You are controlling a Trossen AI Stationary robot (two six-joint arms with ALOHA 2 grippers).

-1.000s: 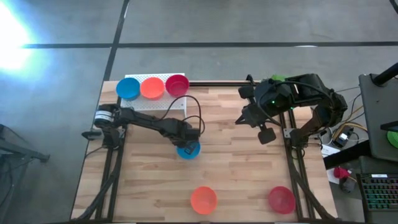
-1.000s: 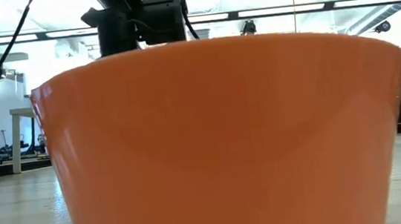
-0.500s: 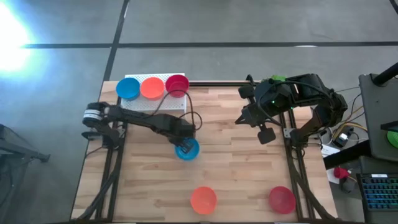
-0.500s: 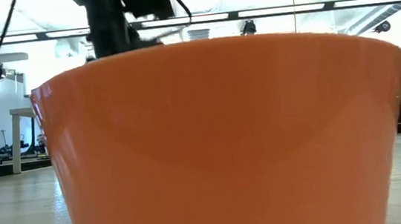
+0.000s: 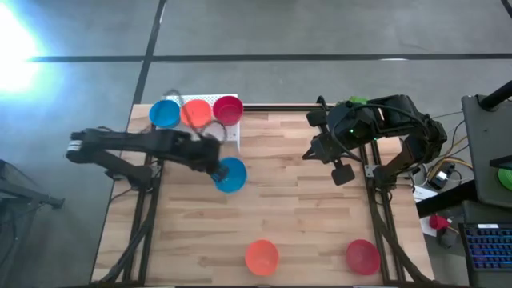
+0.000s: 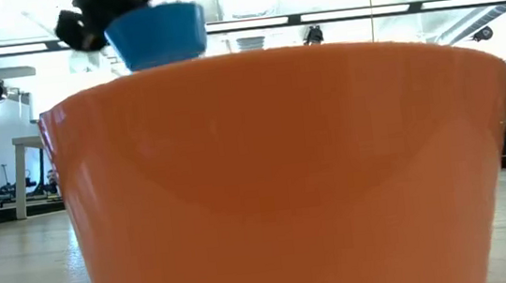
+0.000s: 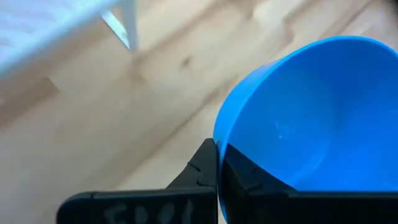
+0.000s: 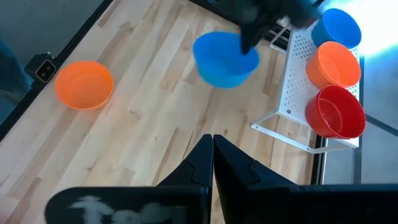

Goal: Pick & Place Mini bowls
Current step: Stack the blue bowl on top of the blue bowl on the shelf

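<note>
Bowl lifted over wooden table (image 5: 296, 208)

Left gripper (image 5: 214, 166) is clamped on the rim of a blue bowl (image 5: 230, 175), held clear of the table beside the white rack (image 5: 232, 134) (which carries blue, orange and red bowls). Right gripper (image 5: 344, 170) waits at the table's right side, fingers together. Orange bowl (image 5: 262, 257) and red bowl (image 5: 362, 256) sit near the front edge.

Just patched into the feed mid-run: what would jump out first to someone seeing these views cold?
The left end effector holds a blue mini bowl by its rim, lifted above the wooden table near the white rack, where blue, orange and red bowls sit in a row. In the low view, an orange bowl fills nearly the whole picture. The right end effector waits by the table's right edge, shut.
</note>
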